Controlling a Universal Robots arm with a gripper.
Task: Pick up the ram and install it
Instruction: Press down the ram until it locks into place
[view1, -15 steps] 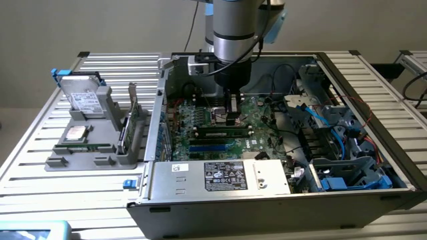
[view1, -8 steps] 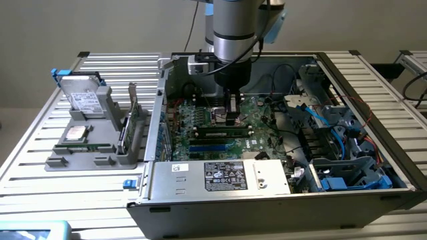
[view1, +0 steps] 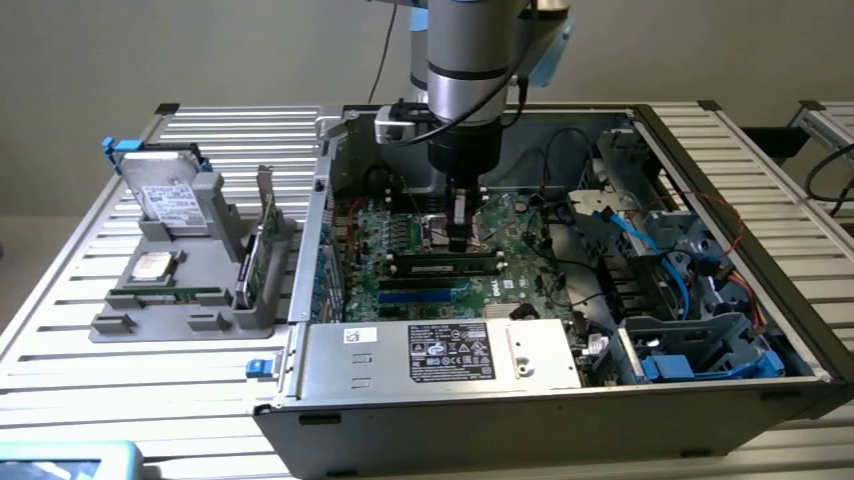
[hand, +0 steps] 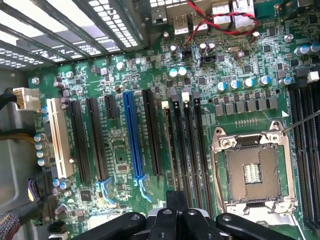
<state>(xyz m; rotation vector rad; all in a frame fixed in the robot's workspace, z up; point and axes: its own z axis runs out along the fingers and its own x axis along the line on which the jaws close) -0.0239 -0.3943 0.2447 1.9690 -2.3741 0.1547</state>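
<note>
Green ram (view1: 447, 267) seated just beneath shut claw (view1: 461, 243)

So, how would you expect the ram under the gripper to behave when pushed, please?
The ram looks thin and board-like, so it is probably stiff and light. Lying long and narrow along the motherboard slots, it should not roll, though off-centre pressure from the gripper might tilt it.
</note>
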